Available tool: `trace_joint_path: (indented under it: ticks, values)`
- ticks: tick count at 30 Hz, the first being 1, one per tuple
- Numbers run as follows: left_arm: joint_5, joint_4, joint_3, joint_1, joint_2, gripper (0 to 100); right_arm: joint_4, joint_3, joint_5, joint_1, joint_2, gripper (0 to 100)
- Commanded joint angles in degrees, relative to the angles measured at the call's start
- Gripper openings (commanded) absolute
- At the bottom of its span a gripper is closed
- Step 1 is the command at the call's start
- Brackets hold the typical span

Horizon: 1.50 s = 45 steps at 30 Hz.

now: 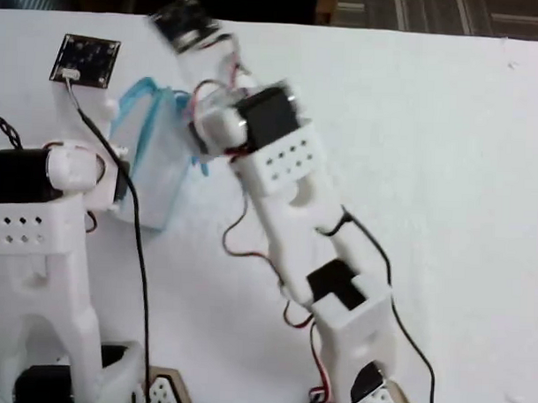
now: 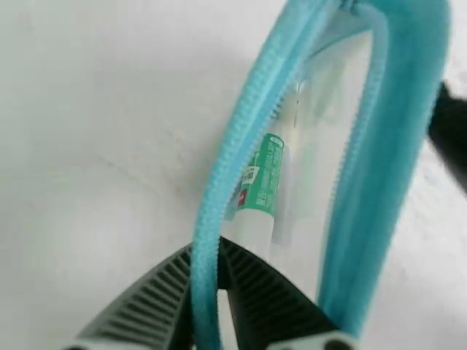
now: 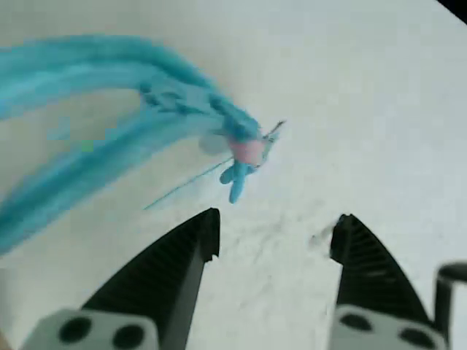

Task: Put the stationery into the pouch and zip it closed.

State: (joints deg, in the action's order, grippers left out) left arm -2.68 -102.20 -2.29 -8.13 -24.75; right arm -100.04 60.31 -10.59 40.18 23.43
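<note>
**Entry: pouch, zip stage**

**Risks**
1. The right gripper (image 3: 277,216) is spread wide and holds nothing, with the zip pull (image 3: 244,152) just ahead of its tips. The pull is small and hangs loose from the zip. A close that lands slightly off would probably nudge it aside or pinch only the cloth.
2. The left gripper (image 2: 206,249) is clamped on 1 zip edge (image 2: 241,146) and nothing else. Dragging the pull hard may slip that thin edge out of the grip. The whole pouch (image 1: 155,162) would then slide with the pull and the zip would not close.
3. The 2 zip edges stand well apart, so the mouth gapes. If the pouch tips or jerks, its contents could slide back out.
4. The 2 arms work close together at the pouch, so a bump between them is possible.

**Containers**
- 1 pouch, clear-sided with blue zip trim. It lies on the table between the 2 arms with its mouth unzipped.
- Contents: 1 white stick (image 2: 264,182) with a green label, pen or glue, I cannot tell which. It lies inside, just past the held edge. Any further contents cannot be made out.

**Other**
- 1 small circuit board (image 1: 84,61) sits on the left arm's wrist near the pouch.
</note>
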Motion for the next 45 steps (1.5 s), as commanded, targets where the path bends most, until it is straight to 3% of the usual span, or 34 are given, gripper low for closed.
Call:
trace_joint_path:
  ticks: [1, 9, 16, 23, 28, 36, 39, 42, 45]
  values:
    - [0.1, 0.1, -0.4, -0.4, 0.1, 2, -0.4, 1.4, -3.9, 2.9, -0.7, 24.8]
    - [0.0, 0.0, -0.4, -0.5, 0.1, 2, 8.7, 1.9, -4.7, 0.6, 4.4, 24.0]
    - [0.0, 0.0, -0.4, -0.5, 0.1, 2, 6.6, 2.0, -5.2, 2.6, 1.8, 1.3]
    - [0.1, 0.0, -0.4, -0.5, 0.1, 2, 6.9, 2.0, -4.3, -0.3, 2.1, 1.7]
    - [0.1, 0.0, -0.4, -0.5, 0.1, 2, 9.1, 2.0, 2.5, -3.8, 1.6, 1.7]
    - [0.1, 0.0, -0.4, -0.6, 0.1, 2, 6.7, 2.0, 4.1, -8.0, 0.0, 1.7]
    - [0.1, 0.0, -0.4, -0.6, 0.1, 2, 4.2, 2.0, 14.9, -10.9, -1.2, 1.8]
    - [0.1, 0.1, -0.4, -0.5, 0.1, 2, 0.7, 1.9, 34.2, -13.1, -1.0, 3.0]
    - [0.1, 0.1, -0.4, -0.4, 0.1, 2, -1.1, -0.6, 52.5, -12.8, -0.4, 14.0]
